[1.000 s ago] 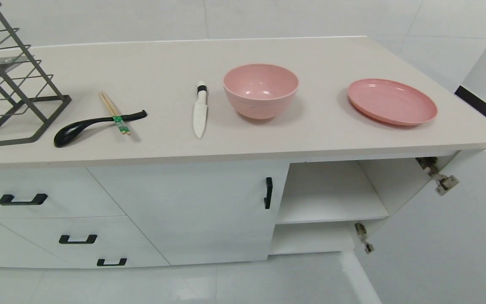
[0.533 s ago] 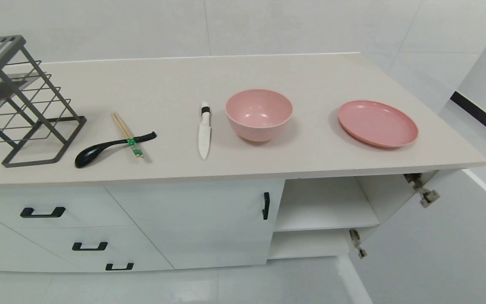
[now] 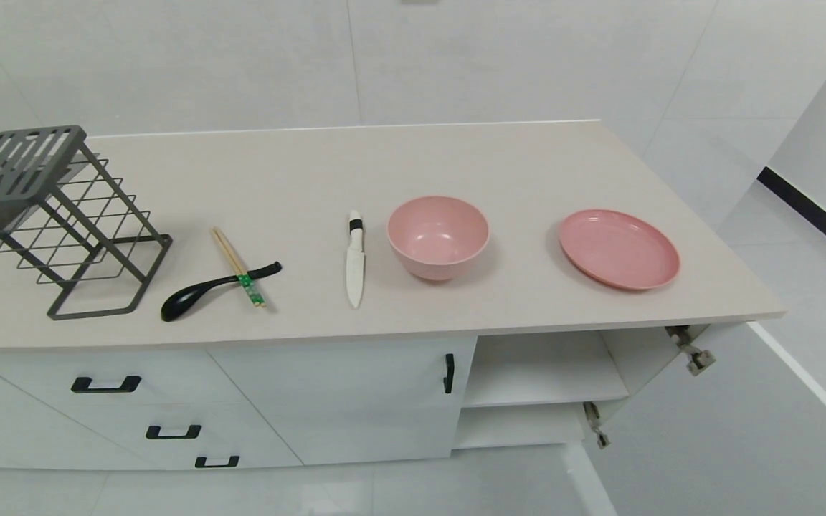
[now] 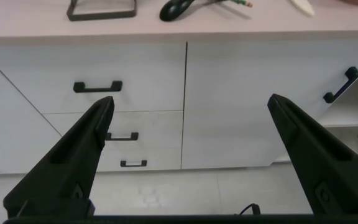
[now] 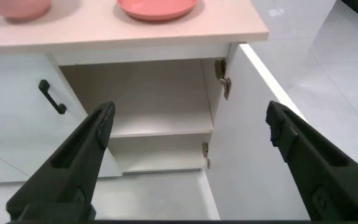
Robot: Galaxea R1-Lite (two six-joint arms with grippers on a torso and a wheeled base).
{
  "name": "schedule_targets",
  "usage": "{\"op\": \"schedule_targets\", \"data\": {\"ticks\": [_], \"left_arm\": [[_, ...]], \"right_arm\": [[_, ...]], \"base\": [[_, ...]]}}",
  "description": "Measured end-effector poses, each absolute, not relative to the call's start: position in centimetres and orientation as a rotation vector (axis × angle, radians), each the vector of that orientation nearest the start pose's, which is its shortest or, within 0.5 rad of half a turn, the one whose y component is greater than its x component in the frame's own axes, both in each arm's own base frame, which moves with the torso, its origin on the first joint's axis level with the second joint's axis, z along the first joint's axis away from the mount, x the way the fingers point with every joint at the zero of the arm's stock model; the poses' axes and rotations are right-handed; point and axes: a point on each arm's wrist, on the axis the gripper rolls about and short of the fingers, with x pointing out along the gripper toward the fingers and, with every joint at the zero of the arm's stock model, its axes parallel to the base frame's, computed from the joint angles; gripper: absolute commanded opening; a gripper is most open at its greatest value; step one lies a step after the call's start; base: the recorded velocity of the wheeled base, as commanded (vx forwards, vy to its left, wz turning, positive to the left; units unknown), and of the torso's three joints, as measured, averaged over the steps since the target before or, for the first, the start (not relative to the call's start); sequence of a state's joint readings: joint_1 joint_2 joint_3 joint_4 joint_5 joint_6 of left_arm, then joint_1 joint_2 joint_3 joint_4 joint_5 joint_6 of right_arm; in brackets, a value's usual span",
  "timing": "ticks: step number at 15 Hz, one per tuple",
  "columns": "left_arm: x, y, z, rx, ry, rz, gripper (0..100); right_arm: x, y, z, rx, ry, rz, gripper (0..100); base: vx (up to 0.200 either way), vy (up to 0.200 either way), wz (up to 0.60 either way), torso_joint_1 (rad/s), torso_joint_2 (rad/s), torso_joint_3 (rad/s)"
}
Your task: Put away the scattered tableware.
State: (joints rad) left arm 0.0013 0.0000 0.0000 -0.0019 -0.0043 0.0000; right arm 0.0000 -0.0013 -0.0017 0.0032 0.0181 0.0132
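- Left gripper [image 4: 190, 99] and right gripper [image 5: 189, 107]: jaws apart, empty.
- Bowl [image 3: 437, 236] looks light, stiff and smooth; I would take it by the rim.
- Plate [image 3: 618, 248] lies flat; pinch its edge.

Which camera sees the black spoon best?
The head view: the black spoon lies whole on the counter, crossing the chopsticks. The left wrist view catches just its scoop end, cut off at the picture's edge.
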Motion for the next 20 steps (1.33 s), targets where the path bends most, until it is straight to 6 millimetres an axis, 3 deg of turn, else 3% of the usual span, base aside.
{"op": "schedule_targets", "data": {"ticks": [6,16,20], "left_arm": [[-2.28,-0.01,7.59,-0.001,-0.004,-0.003,100],[-2.28,-0.01,7.59,-0.013,-0.004,-0.001,100],[-2.28,-0.01,7.6,-0.014,-0.005,-0.001,100]], "right_arm": [[-2.3,0.04,7.57,0.014,-0.001,0.018,100],[-2.3,0.04,7.54,0.014,0.001,0.019,100],[-2.3,0.04,7.56,0.013,0.0,0.02,100]], "base": [[0.0,0.0,0.0,0.268,-0.57,-0.297],[0.06,0.02,0.0,0.01,-0.03,-0.013],[0.0,0.0,-0.45,-0.008,0.0,0.001]]}}
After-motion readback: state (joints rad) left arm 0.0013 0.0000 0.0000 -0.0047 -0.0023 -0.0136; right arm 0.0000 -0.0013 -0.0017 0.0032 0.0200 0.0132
